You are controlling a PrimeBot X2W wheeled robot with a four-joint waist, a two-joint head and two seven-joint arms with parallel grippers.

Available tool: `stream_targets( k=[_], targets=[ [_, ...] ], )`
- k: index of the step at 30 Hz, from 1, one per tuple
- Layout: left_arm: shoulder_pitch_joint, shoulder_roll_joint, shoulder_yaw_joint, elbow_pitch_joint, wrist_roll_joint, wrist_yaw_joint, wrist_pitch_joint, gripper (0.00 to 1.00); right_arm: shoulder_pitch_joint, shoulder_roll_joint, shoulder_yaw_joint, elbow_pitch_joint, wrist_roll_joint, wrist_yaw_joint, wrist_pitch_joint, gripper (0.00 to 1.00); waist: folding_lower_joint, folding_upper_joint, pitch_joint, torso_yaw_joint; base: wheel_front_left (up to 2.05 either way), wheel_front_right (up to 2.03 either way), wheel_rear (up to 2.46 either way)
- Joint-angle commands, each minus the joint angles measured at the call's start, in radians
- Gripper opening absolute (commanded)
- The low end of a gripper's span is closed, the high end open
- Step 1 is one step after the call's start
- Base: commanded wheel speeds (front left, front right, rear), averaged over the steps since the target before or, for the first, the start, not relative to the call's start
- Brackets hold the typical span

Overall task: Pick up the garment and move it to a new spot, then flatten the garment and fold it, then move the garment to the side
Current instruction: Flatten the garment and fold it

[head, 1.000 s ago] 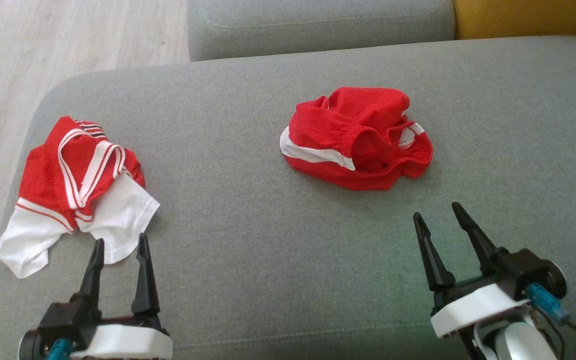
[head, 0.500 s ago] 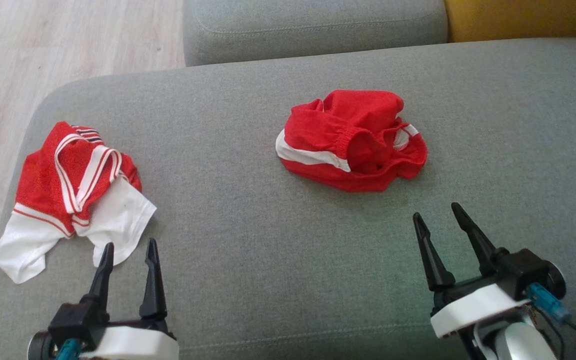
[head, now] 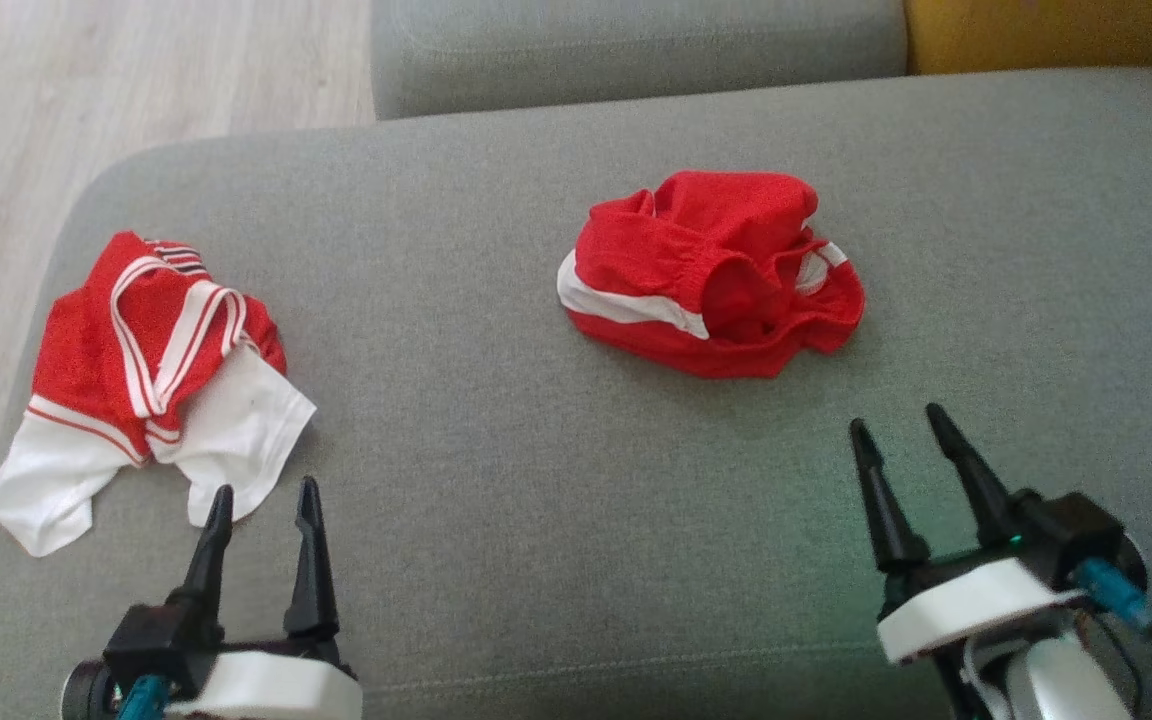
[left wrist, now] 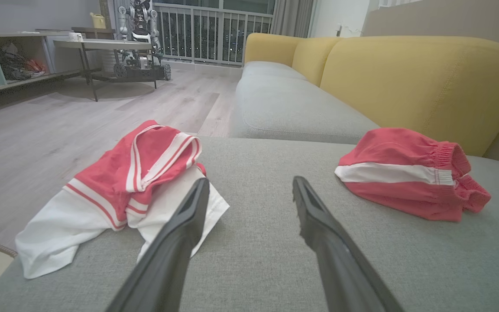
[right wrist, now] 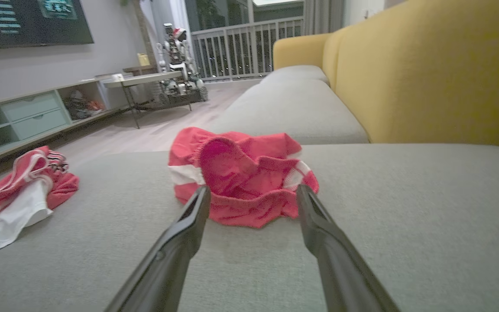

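The red shorts [head: 711, 275] are lying crumpled a little right of centre in the head view, on the grey sofa seat [head: 496, 480], with the gathered waistband gaping toward the lower edge and a white stripe running along their left side. The red and white shirt [head: 151, 380] is lying bunched at the left of the frame near the seat's rounded edge, well apart from the shorts (its white part is spreading toward the lower left). The left end effector [head: 265, 487] is rising from the lower left corner, its two dark fingers standing spread and gripping nothing. Its tips are sitting just beside the shirt's white edge, though whether they are touching the cloth cannot be told. The right end effector [head: 894, 417] is sitting at the lower right, likewise released and empty, its fingers pointing up the frame toward the shorts with a strip of bare cushion between. In the right wrist view the shorts are showing just beyond the two fingertips. Pale wooden floor [head: 86, 80] is filling the upper left, and a yellow backrest [left wrist: 418, 82] is standing at the upper right of the left wrist view.
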Motion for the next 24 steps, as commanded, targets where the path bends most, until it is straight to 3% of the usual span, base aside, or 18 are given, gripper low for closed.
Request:
stream_targets(
  k=[1,11,20,24],
  targets=[
    [-0.059,0.001,0.020,-0.036,0.008,0.004,-0.005,1.00,-0.064,0.000,0.001,-0.008,0.015,0.000,-0.006,1.00,0.0000,0.0000,0.019,0.002,0.00,0.00,0.00],
    [-0.145,0.001,-0.047,-0.033,0.009,-0.006,-0.005,1.00,-0.392,0.000,-0.114,0.365,0.045,0.000,-0.006,1.00,0.0000,0.0000,0.131,0.046,0.00,0.00,0.00],
    [-0.207,0.001,-0.121,-0.010,0.006,-0.011,-0.005,1.00,-0.669,0.000,-0.252,0.775,-0.068,0.000,-0.003,1.00,0.0000,0.0000,0.186,0.087,0.00,0.00,0.00],
    [-0.217,0.001,-0.136,-0.005,0.007,-0.012,-0.005,1.00,-0.745,0.000,-0.342,0.895,-0.150,0.000,0.006,1.00,0.0000,0.0000,0.196,0.099,0.00,0.00,0.00]
  ],
)
